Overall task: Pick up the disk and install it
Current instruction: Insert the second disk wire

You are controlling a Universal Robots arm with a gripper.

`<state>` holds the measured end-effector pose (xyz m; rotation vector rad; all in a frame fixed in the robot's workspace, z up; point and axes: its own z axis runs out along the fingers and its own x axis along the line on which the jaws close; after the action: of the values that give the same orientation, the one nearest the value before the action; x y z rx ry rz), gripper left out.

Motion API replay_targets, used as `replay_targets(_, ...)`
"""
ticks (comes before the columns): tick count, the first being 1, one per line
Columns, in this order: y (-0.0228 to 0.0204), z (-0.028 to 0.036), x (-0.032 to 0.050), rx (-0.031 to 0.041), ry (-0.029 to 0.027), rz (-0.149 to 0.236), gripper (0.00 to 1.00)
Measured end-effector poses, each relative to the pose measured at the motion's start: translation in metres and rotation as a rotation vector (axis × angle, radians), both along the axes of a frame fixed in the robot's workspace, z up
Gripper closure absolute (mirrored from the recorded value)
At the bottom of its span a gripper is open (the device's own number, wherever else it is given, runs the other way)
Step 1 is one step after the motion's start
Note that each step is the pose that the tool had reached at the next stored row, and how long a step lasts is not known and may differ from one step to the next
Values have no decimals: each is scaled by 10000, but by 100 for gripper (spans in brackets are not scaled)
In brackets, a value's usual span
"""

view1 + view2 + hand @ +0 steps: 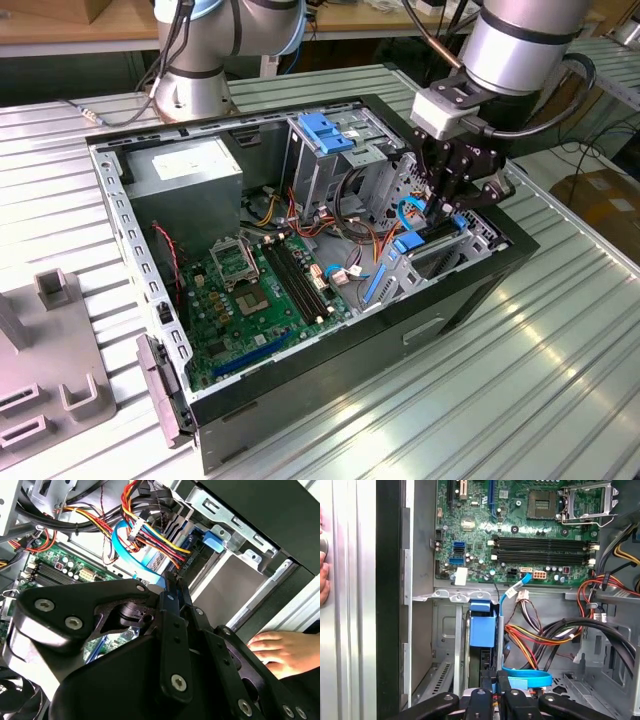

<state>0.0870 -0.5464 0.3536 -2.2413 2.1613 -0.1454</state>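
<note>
The robot arm's black pincer (447, 207) reaches down into an open computer case (300, 400) lying on its side on a ribbed metal table (520, 380). It hangs over the drive bay at the end of the case toward the exterior view's right.

In the first wrist view, the disk (483, 630) stands on edge in a narrow slot of the bay, its blue carrier facing the camera, just past the fingertips (479, 696). The pincer's fingers sit close together around the disk's near edge and appear to be clamped on it, though the contact itself is partly hidden by the fingers. A flat blue data cable (527, 678) loops beside the slot, next to a bundle of red, yellow and orange power wires (530, 640).

The green motherboard (255, 290) covers part of the floor of the case, with a grey metal power supply box (185, 175) in the far corner and a blue ridged handle (327, 132) on top of a second drive cage.

In the second wrist view, a person's hand (280, 650) rests at the edge of the table. A grey plastic fixture (50, 370) sits on the table at the exterior view's left.
</note>
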Motion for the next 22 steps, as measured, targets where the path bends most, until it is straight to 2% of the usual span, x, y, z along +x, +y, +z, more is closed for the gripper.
replay_targets(2,-23,-6,0,24,-6,-1,84)
replay_targets(4,-64,-18,0,64,-8,0,84)
replay_targets(6,-77,-22,0,114,-9,0,84)
replay_targets(8,-97,-25,0,215,-21,0,84)
replay_targets(10,-117,-27,0,373,-54,0,84)
replay_targets(11,-128,-28,0,484,-75,0,84)
replay_targets(12,-131,-29,0,513,-81,0,84)
replay_targets(19,-135,-61,0,564,-83,0,84)
replay_targets(22,-140,-71,0,623,-83,0,84)
